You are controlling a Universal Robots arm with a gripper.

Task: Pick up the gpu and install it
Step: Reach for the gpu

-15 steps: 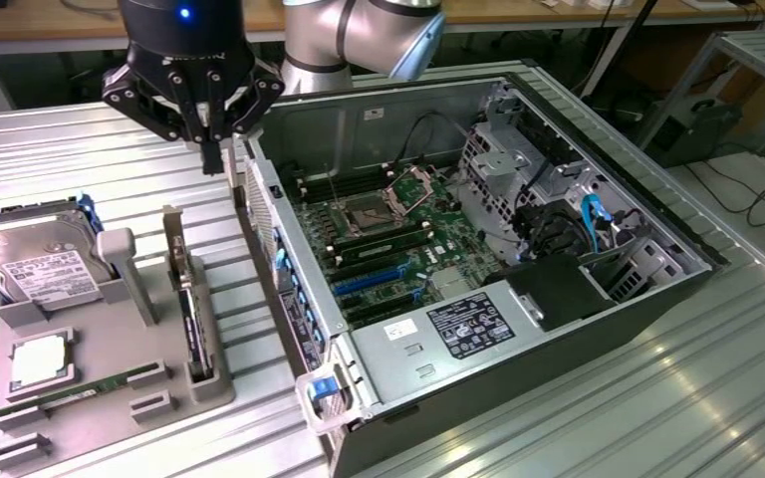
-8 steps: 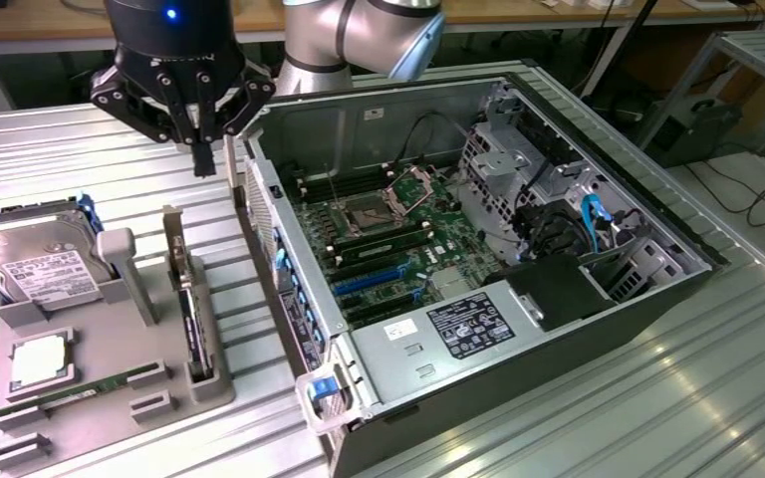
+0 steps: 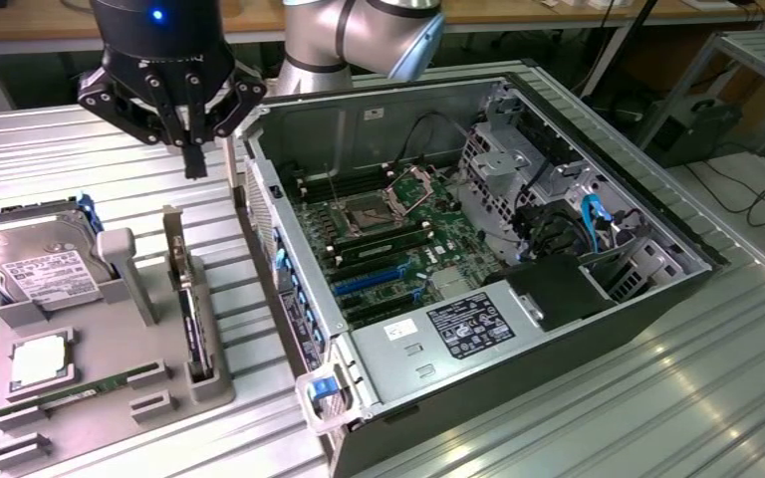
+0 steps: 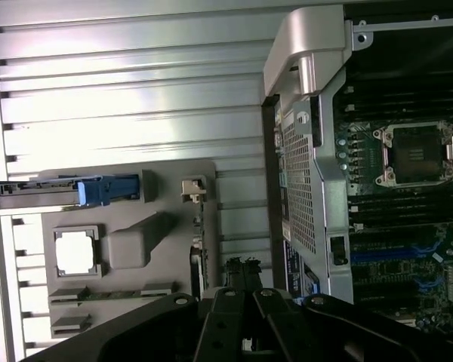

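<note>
While the gpu (image 3: 192, 304) stands on edge in the grey holder tray (image 3: 101, 344), near the hard drive (image 3: 37, 261), my gripper (image 3: 194, 151) hangs above it beside the open computer case (image 3: 356, 129), pointing down, fingers pressed together and empty.

Hard drive (image 3: 35, 265), processor (image 3: 40, 360), memory stick (image 3: 80, 389) on tray (image 3: 120, 344).
</note>
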